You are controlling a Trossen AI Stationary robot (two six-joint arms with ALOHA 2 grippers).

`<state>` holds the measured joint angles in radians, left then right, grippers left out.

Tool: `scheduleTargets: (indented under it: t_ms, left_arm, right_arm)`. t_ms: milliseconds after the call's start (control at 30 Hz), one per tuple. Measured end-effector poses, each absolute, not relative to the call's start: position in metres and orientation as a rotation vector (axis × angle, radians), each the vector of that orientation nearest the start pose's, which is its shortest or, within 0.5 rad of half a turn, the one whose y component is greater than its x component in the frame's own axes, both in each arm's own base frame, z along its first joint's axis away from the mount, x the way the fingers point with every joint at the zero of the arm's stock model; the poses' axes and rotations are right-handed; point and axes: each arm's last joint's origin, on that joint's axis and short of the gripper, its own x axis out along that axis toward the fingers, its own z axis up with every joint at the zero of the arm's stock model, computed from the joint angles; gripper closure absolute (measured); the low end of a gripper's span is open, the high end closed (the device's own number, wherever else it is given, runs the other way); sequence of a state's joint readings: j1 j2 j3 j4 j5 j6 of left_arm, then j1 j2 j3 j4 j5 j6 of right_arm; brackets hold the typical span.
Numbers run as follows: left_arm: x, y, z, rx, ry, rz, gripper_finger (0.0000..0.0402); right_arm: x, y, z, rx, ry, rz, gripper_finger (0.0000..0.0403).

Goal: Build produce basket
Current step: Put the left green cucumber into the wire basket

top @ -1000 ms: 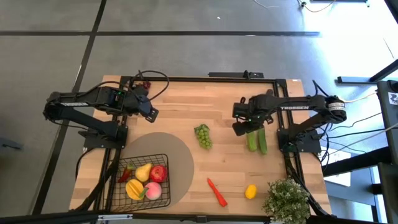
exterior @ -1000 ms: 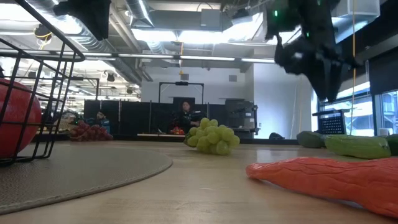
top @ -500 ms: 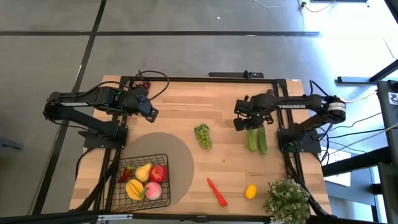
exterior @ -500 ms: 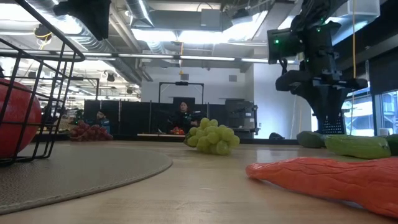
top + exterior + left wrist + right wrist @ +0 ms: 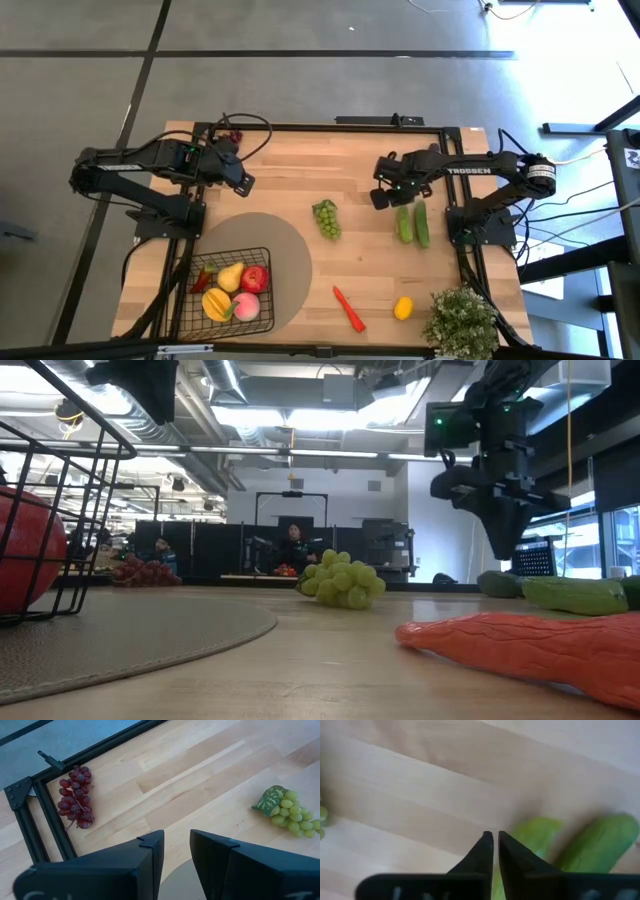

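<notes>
Two dark robot arms reached over the pale wooden table (image 5: 300,160), one from each side edge. Largest of the task's things, the square black wire-mesh basket (image 5: 196,308) sat at the table's near left corner, partly on the round tan mat (image 5: 285,250), and it already held a yellow pear, a red apple, a pink peach and other yellow pieces. Its stiff wire walls would likely take dropped fruit without shifting much.

Near the right edge lay the two green toy cucumbers (image 5: 412,222), side by side and touching or nearly so. They looked like smooth, light, rigid plastic, so a pinch across the middle of the shaft seemed safest; the rounded ends would probably slip out. The right gripper (image 5: 493,851) hung above their far ends with its fingers drawn almost together, holding nothing.

A bunch of green grapes (image 5: 326,218) rested at the table's middle, lumpy and light, best taken across the body or by the leafy stem end. The orange-red carrot (image 5: 349,309) lay by the near edge, thin and tapered, so the thicker half would give better purchase. The yellow lemon (image 5: 402,308) beside it, small and round, might roll. A purple grape bunch (image 5: 76,796) sat at the far left corner, against the table's frame.

The left gripper (image 5: 176,851) waited over the far left part of the table, fingers a narrow gap apart and empty, its tips in plain sight.
</notes>
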<state>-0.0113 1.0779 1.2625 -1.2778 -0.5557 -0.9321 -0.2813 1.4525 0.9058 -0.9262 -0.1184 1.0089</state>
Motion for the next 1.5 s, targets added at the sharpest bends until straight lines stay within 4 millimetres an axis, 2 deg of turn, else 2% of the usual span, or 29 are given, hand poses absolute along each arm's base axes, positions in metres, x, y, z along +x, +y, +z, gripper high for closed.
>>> scheduleTargets:
  t_ms: [167, 333, 567, 733, 833, 1100, 1500]
  left_arm:
    - [0.168, 0.013, 0.358, -0.514, 0.735, 0.921, 0.0318]
    - [0.167, 0.013, 0.358, -0.514, 0.735, 0.921, 0.0318]
    - [0.167, 0.013, 0.358, -0.513, 0.735, 0.921, 0.0318]
    - [0.167, 0.013, 0.358, -0.513, 0.735, 0.921, 0.0318]
    - [0.167, 0.013, 0.358, -0.51, 0.736, 0.92, 0.0318]
    - [0.167, 0.013, 0.358, -0.488, 0.748, 0.91, 0.0318]
    - [0.167, 0.013, 0.358, -0.488, 0.748, 0.91, 0.0318]
  right_arm:
    - [0.234, -0.067, 0.194, 1.015, 1.259, -0.778, 0.0383]
    - [0.24, -0.068, 0.195, 0.992, 1.217, -0.706, 0.0348]
    - [0.24, -0.07, 0.195, 0.971, 1.189, -0.762, 0.0274]
    - [0.236, -0.07, 0.192, 1.095, 1.202, -0.897, 0.0239]
    - [0.23, -0.069, 0.19, 1.167, 1.236, -0.996, 0.0233]
    - [0.224, -0.066, 0.189, 1.251, 1.26, -1.119, 0.0232]
    - [0.222, -0.056, 0.189, 1.257, 1.294, -1.184, 0.0232]
